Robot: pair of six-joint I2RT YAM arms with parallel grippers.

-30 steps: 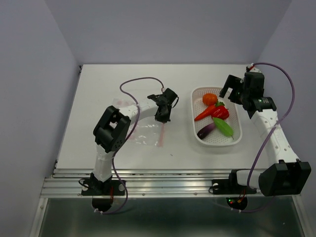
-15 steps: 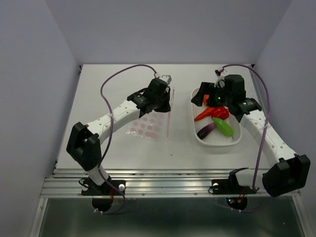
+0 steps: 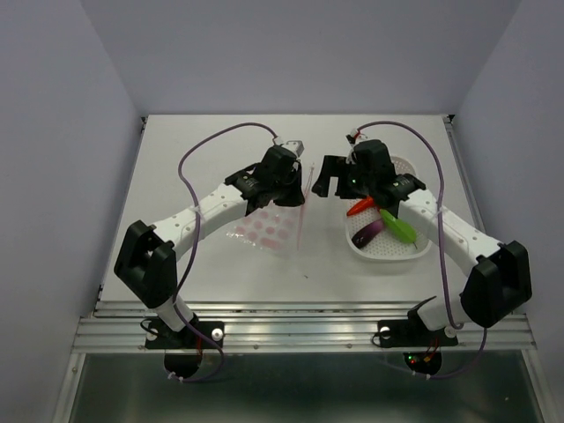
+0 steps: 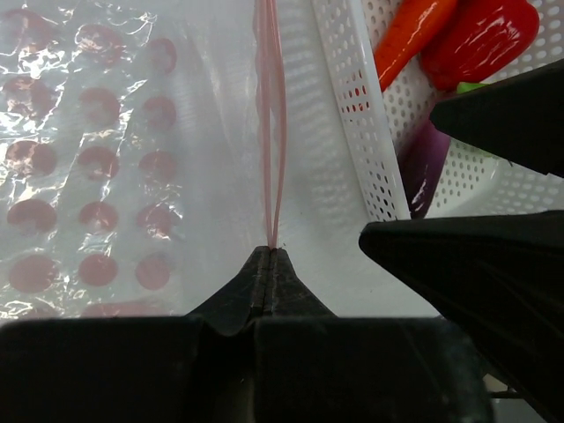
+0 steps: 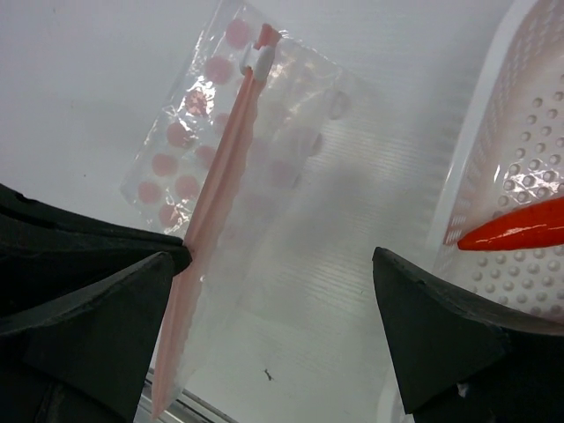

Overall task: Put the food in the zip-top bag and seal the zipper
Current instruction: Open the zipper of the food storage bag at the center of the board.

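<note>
My left gripper (image 3: pixel 297 183) is shut on the pink-red zipper (image 4: pixel 270 132) of the zip-top bag (image 3: pixel 267 226) and holds that edge up; the strip runs away from its closed fingertips (image 4: pixel 269 253). The bag's pink dots (image 4: pixel 88 176) lie to the left. My right gripper (image 3: pixel 328 179) is open and empty beside the zipper edge, its jaws wide apart (image 5: pixel 269 308) with the strip (image 5: pixel 220 167) and white slider (image 5: pixel 258 60) near its left finger. The food lies in the white basket (image 3: pixel 421 249): carrot (image 3: pixel 360 209), eggplant (image 3: pixel 367 234), green pod (image 3: pixel 398 227), red pepper (image 4: pixel 480 35). The orange fruit is hidden.
The basket's perforated rim (image 4: pixel 352 106) stands just right of the held zipper. My right arm (image 3: pixel 441 225) crosses over the basket's far half. The table's front rail (image 3: pixel 308 330) runs along the near edge, and walls close in the left, right and back.
My right gripper has swung left from over the basket to beside the bag's zipper. My left gripper has lifted the bag's zipper edge up and still holds it.
</note>
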